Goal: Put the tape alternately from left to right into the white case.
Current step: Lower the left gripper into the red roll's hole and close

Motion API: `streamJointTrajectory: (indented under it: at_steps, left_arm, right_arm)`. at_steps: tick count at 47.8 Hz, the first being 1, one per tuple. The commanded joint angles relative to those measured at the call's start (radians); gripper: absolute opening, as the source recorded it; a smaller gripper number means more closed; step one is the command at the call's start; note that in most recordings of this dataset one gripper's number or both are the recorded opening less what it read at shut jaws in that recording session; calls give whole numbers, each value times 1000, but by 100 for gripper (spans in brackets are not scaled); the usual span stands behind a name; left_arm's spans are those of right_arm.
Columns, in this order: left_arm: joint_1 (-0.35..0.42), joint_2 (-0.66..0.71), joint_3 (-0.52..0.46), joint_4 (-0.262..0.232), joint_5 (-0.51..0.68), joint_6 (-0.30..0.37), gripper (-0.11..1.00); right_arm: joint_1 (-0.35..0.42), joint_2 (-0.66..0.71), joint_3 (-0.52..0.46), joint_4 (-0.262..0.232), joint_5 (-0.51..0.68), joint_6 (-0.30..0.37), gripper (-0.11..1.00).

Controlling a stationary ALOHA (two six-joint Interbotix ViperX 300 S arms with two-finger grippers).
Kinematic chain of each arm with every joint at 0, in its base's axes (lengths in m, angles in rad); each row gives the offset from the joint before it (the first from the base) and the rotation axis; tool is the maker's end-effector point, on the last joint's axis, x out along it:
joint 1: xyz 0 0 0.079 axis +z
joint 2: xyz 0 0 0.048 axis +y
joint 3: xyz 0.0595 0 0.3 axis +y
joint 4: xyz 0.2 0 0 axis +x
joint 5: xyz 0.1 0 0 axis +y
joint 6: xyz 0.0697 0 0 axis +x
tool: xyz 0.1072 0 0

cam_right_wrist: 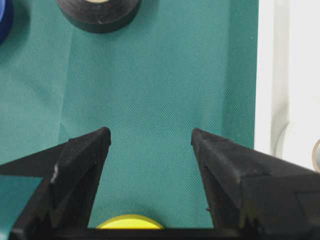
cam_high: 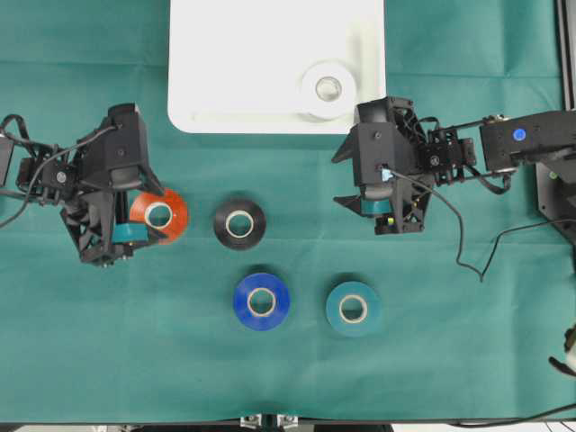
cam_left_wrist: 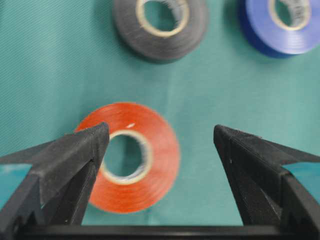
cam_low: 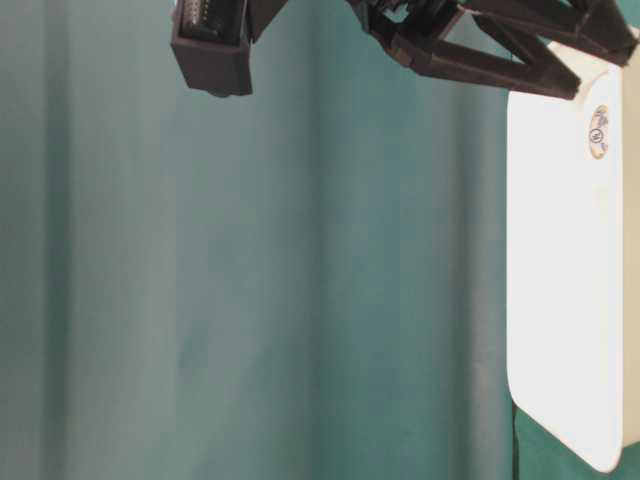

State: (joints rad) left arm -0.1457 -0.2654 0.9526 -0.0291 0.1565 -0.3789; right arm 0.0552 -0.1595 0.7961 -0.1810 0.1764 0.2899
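The white case [cam_high: 270, 63] lies at the top middle, with the white tape [cam_high: 328, 88] in its right end. On the green cloth lie the red tape [cam_high: 171, 214], black tape [cam_high: 239, 224], blue tape [cam_high: 262, 301] and teal tape [cam_high: 353, 309]. My left gripper [cam_left_wrist: 160, 129] hangs open over the red tape [cam_left_wrist: 150, 175], its left finger [cam_left_wrist: 65, 160] above the roll's left edge. My right gripper [cam_right_wrist: 150, 132] stands open above bare cloth beside the case [cam_right_wrist: 272, 75]. Low between its fingers shows only the top of the yellow tape [cam_right_wrist: 130, 221], which the overhead view hides.
A loose black cable [cam_high: 468, 243] trails on the cloth right of the right gripper [cam_high: 389, 202]. The right arm crosses the right edge. The black tape [cam_left_wrist: 160, 42] and blue tape [cam_left_wrist: 260, 30] lie beyond the left gripper [cam_high: 135, 225].
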Motion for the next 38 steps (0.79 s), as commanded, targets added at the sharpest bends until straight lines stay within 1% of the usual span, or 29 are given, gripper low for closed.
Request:
streamJointTrajectory:
  at_steps: [1,15,38]
  left_arm:
    - [26,-8,6,0,-3,0,59]
    - [54,31,40,0,-3,-2,59]
    - [74,115,31,0,-5,-2,59]
  right_arm:
    - [6,-8,-14,-2,-11,3,74]
    - [12,-6,-14,-2,-18,3,74]
    - [14,14,-12,-2,-28,3,74]
